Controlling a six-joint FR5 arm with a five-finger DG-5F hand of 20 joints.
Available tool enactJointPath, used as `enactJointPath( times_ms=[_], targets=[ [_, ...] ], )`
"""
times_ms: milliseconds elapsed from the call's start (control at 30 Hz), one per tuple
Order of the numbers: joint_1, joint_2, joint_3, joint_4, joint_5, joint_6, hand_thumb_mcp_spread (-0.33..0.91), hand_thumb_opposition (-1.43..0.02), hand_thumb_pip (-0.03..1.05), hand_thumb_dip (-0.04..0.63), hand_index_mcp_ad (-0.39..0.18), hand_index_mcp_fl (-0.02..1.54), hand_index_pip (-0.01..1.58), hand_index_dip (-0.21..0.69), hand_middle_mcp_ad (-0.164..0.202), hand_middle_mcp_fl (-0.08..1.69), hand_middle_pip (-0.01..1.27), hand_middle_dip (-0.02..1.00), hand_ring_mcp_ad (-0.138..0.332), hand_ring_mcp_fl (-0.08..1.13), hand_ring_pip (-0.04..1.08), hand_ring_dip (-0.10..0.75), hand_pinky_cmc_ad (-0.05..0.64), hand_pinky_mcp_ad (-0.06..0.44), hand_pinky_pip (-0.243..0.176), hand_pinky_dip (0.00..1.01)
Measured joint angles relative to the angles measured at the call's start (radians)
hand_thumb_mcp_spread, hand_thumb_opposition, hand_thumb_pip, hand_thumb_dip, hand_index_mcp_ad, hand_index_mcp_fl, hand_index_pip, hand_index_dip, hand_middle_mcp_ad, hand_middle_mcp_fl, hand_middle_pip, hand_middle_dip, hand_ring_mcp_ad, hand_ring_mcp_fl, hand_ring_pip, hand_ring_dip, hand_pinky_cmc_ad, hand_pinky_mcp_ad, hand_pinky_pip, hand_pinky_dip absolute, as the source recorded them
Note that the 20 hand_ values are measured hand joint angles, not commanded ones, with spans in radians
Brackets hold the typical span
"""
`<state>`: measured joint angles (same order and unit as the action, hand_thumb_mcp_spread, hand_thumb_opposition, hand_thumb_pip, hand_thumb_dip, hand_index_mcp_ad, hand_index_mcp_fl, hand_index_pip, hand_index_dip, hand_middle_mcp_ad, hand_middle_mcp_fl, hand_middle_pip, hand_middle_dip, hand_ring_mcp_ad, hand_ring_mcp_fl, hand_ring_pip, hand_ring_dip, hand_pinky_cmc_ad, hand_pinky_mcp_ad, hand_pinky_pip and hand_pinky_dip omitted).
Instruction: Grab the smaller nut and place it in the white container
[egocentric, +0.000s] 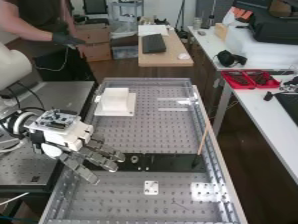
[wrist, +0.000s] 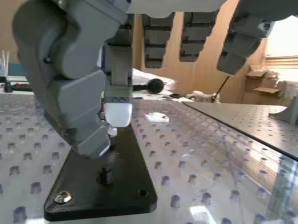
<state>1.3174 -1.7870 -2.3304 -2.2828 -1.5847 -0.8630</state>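
From high up I'm looking slantwise down along the bench; my wrist view peers low and close along the black plate, which both share.

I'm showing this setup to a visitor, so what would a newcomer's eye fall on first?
Probably the robot's dark grey hand, above the left end, in the high view, of the long black plate across the perforated bench. Next might come the white box toward the bench's far left corner, and the bright red trays on the side table at right.
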Motion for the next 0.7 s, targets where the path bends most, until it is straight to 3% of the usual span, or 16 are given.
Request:
enactJointPath(
  times_ms=[400,700],
  targets=[
    [0.073,0.084,0.013,-0.092,-0.005,-0.017,0.42,-0.94,0.59,0.260,-0.145,0.35,1.51,0.403,0.016,0.06,0.13,0.21,0.117,0.00,0.10,0.098,0.349,0.276,-0.010,0.14],
    [0.194,0.138,0.030,-0.178,-0.012,-0.018,0.45,-0.97,0.59,0.260,-0.143,0.42,1.52,0.428,0.017,0.06,0.12,0.21,0.115,0.00,0.10,0.098,0.332,0.274,-0.010,0.14]
  ],
)
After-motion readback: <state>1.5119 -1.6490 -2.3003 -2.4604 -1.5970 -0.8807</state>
